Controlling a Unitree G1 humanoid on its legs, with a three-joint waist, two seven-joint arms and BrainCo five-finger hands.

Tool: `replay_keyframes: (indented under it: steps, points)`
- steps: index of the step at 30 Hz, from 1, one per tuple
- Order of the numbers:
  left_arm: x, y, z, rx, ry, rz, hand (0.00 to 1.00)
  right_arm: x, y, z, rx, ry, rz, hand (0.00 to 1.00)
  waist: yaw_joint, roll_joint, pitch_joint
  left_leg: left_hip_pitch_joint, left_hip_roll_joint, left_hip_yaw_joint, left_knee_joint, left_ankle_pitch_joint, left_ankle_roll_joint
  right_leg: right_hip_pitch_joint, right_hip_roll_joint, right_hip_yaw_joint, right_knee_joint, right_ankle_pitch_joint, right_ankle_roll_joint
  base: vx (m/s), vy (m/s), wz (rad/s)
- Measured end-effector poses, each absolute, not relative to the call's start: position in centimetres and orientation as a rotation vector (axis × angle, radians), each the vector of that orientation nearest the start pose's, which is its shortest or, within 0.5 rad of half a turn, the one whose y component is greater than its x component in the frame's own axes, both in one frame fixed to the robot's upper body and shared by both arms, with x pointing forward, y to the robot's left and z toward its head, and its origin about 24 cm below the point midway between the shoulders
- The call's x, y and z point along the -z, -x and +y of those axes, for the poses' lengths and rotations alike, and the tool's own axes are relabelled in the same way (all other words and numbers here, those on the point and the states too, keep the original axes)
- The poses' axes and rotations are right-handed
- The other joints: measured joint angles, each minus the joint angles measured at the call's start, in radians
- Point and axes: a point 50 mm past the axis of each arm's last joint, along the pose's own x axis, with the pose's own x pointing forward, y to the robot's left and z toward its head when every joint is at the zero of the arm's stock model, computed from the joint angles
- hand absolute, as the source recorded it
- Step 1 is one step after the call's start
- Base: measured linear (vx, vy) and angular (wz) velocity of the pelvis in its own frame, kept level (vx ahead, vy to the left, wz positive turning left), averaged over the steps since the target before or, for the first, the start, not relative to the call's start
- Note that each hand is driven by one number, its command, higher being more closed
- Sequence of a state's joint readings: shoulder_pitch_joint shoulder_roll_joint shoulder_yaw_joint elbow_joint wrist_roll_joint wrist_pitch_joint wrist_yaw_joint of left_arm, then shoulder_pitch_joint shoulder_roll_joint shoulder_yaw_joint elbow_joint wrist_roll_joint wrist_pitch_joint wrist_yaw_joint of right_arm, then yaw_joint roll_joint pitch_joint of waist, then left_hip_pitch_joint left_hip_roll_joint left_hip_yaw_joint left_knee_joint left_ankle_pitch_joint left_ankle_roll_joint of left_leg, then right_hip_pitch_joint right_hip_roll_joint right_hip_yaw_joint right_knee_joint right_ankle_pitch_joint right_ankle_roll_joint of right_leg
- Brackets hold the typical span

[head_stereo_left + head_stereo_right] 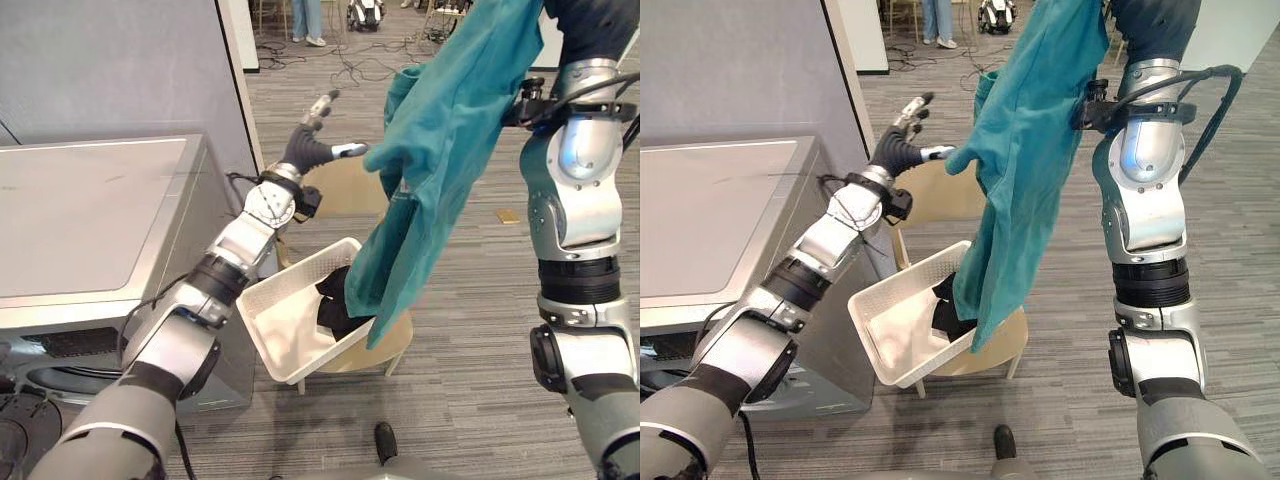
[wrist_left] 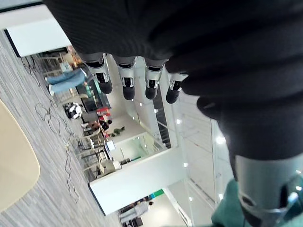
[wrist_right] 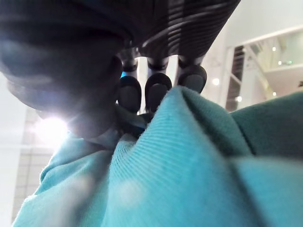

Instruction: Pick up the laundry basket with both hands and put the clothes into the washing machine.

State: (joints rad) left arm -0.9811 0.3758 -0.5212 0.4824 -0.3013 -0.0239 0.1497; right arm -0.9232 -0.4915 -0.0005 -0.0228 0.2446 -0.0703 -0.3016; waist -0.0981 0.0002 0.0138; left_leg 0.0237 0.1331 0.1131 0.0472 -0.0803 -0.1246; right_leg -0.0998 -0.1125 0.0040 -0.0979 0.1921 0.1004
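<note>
Right hand (image 3: 156, 90) pinches the teal shirt (image 1: 440, 130) up high, its hem draping over the basket (image 1: 275, 310) on the chair (image 1: 395, 340). Left hand (image 1: 312, 145) is spread, empty, beside the shirt. Best bet: left gathers the loose tail, then swing to the washer (image 1: 90, 210) without snagging the basket.

A grey striped carpet floor (image 1: 470, 360) is carrying everything here. A pale wooden chair (image 1: 345, 190) is standing on it, and a white laundry basket (image 1: 300, 270) is resting tilted on the chair's seat – one corner is jutting out past the edge. The washing machine (image 1: 90, 215) is sitting on the floor just beside the chair. A small tan scrap (image 1: 508, 215) is lying on the carpet, well apart.
</note>
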Motion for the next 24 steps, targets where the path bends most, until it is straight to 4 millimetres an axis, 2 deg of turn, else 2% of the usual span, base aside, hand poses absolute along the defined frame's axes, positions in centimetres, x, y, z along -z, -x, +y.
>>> replay_keyframes:
  steps: [4,11,15,21,24]
  points:
    - [-21.4,-37.7,6.2,0.381,-0.397,-0.405,0.00,-35.5,-30.3,-16.7,0.094,0.051,-1.061,1.00,0.000,0.022,-0.005,0.000,0.001,-0.001,0.001,0.000,0.000,0.001,0.001,0.000,0.000,0.000,0.000,0.00,0.000,0.00]
    - [-21.9,-37.6,4.1,0.496,-0.447,-0.395,0.00,-36.1,-30.3,-15.0,0.040,0.029,-1.078,1.00,-0.001,0.026,-0.007,0.000,0.004,0.000,0.003,-0.001,-0.001,0.002,0.004,0.000,0.000,0.000,0.000,0.00,0.000,0.00]
    - [-20.7,-37.1,2.9,0.590,-0.466,-0.354,0.00,-36.2,-30.3,-14.0,-0.004,0.051,-1.079,1.00,0.000,0.042,-0.017,0.000,0.005,0.000,0.003,-0.003,-0.001,0.002,0.004,0.000,0.000,0.000,0.000,0.00,0.000,0.00]
    - [-19.3,-36.2,0.8,0.701,-0.491,-0.320,0.00,-35.7,-31.0,-13.7,-0.013,0.068,-1.041,1.00,-0.001,0.044,-0.019,0.003,0.005,0.000,0.003,-0.004,-0.001,0.005,0.005,0.000,0.000,0.000,0.000,0.00,0.000,0.00]
    - [-18.9,-35.7,-0.2,0.734,-0.486,-0.315,0.00,-36.1,-31.0,-13.1,-0.029,0.050,-1.052,1.00,-0.002,0.047,-0.020,0.003,0.005,0.000,0.003,-0.004,-0.001,0.005,0.005,0.000,0.000,0.000,0.000,0.00,0.000,0.00]
